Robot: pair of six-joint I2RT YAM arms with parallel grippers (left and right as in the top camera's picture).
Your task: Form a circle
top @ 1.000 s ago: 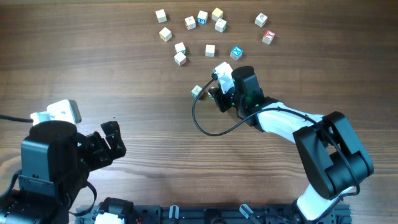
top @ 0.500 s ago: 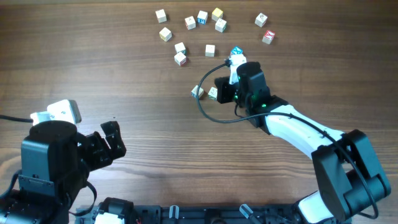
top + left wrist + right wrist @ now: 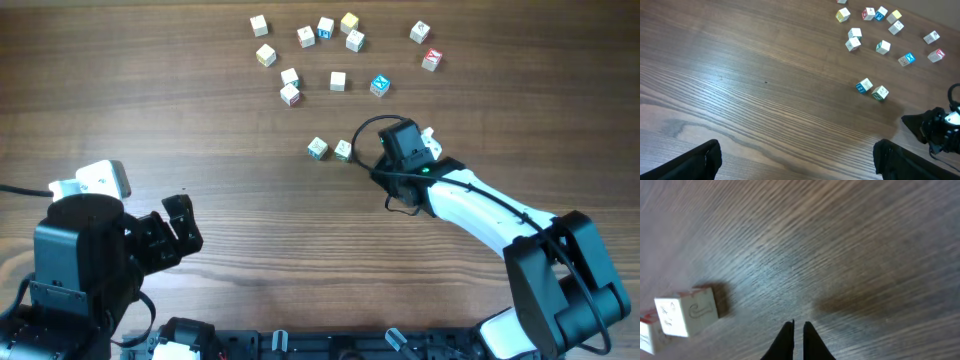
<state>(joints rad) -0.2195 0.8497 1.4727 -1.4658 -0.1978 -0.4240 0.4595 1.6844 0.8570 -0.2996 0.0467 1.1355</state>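
Overhead view showed pale wooden letter cubes (image 3: pixel 338 80) scattered across the far side of a wooden table (image 3: pixel 200 120), four of them in a tight bunch (image 3: pixel 306 37), one blue-faced. A pair of cubes (image 3: pixel 317 148) sat side by side just beside the right gripper (image 3: pixel 797 327), its fingers pinched together, empty. Left gripper (image 3: pixel 182 228) sat wide open, holding nothing, well apart.

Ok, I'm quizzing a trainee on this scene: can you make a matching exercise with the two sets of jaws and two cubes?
1 left jaws
2 right jaws
3 red cube
4 cube nearest the right arm

a shut, empty
b rightmost cube
c wide open
d paired with another cube, apart from the rest

Pairs: 1-c, 2-a, 3-b, 4-d
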